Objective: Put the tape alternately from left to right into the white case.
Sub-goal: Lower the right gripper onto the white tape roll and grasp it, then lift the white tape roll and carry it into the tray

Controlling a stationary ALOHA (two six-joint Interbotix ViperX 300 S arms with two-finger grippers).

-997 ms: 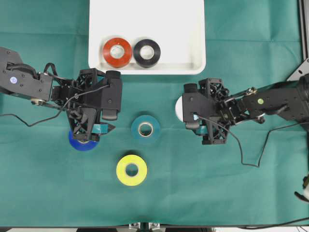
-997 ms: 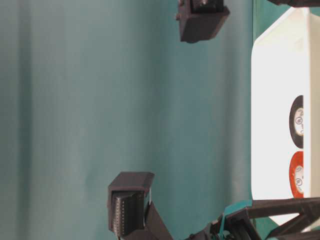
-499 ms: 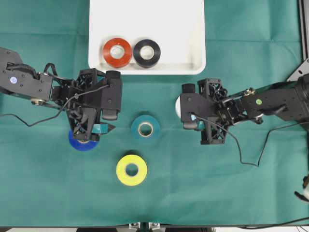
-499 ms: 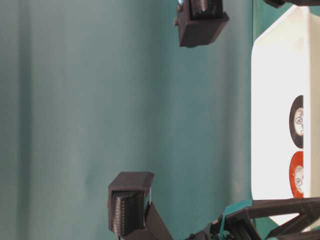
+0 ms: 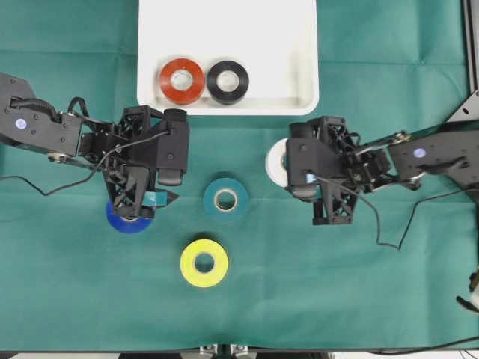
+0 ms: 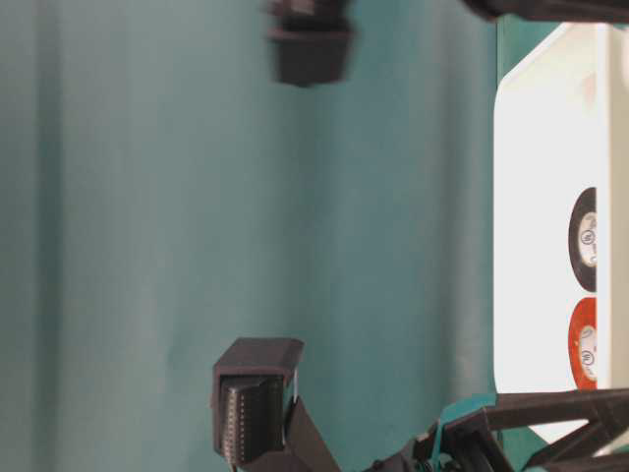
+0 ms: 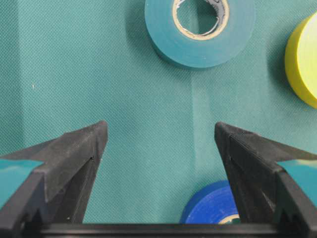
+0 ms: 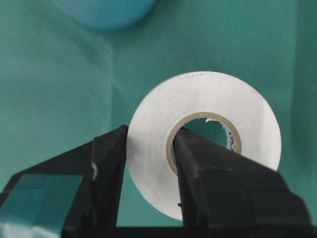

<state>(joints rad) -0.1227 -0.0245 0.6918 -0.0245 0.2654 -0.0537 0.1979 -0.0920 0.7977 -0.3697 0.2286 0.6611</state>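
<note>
Green cloth below: right gripper point(image 8: 148, 163) pinching white roll's point(image 8: 208, 129) wall, lifting; left gripper point(image 7: 158, 144) agape, empty. Next, carrying to white case point(image 5: 299, 75).

Nothing here you can actually read. There's some tiny print on the inside of the white tape roll's point(image 8: 203, 144) cardboard core, and little round marks on the cores of the red roll point(image 6: 586, 358) and black roll point(image 6: 585, 239) in the white case point(image 6: 541, 197), but it's all too small to make out.
</note>
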